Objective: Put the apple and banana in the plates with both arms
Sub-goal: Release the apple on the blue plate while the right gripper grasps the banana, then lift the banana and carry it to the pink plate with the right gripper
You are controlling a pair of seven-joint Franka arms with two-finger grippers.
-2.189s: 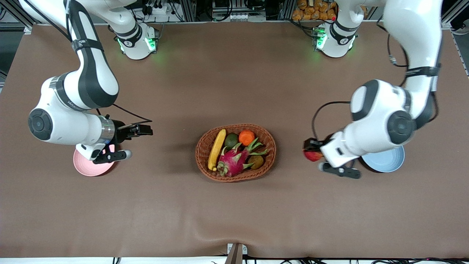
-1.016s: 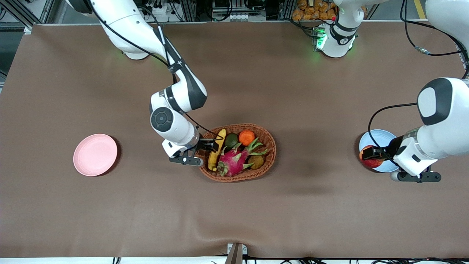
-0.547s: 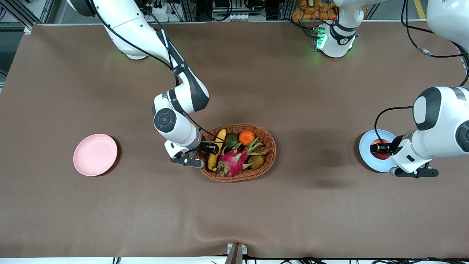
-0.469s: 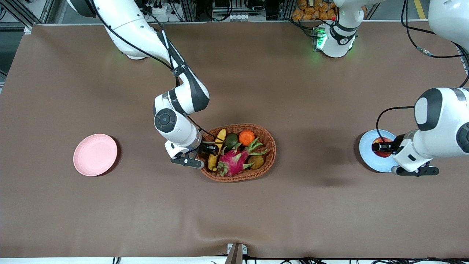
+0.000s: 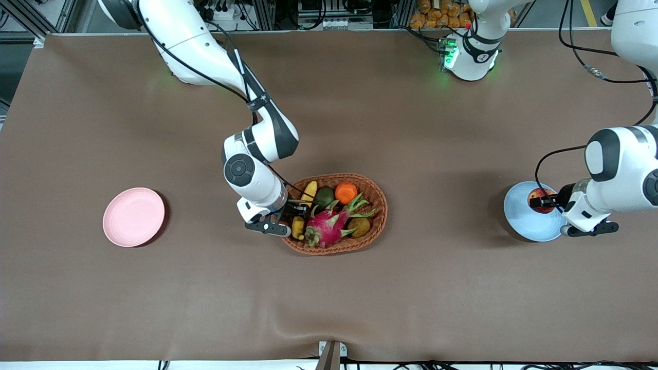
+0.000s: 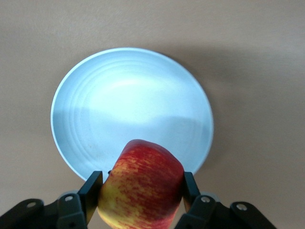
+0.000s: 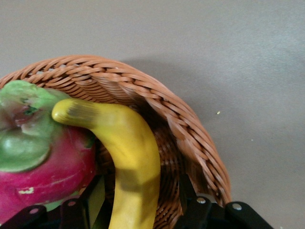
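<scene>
Now the left gripper's (image 6: 142,191) fingers (image 6: 91,191) pinch the glossy red-yellow apple (image 6: 142,183) over the matte, ridged light blue plate (image 6: 128,102). Right gripper (image 7: 138,193) fingers straddle the smooth yellow banana (image 7: 128,157), contact unclear, in the woven wicker basket (image 5: 378,205) beside a magenta dragon fruit (image 5: 329,223). Pink plate (image 5: 133,216) lies bare.

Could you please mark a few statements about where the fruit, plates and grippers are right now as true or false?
1. The left gripper is shut on the apple over the blue plate. True.
2. The banana lies on the pink plate. False: it is in the wicker basket, with the right gripper astride it.
3. The pink plate holds no fruit. True.
4. The dragon fruit sits on the blue plate. False: it is in the basket beside the banana.
5. The orange fruit is in the basket. True.
</scene>
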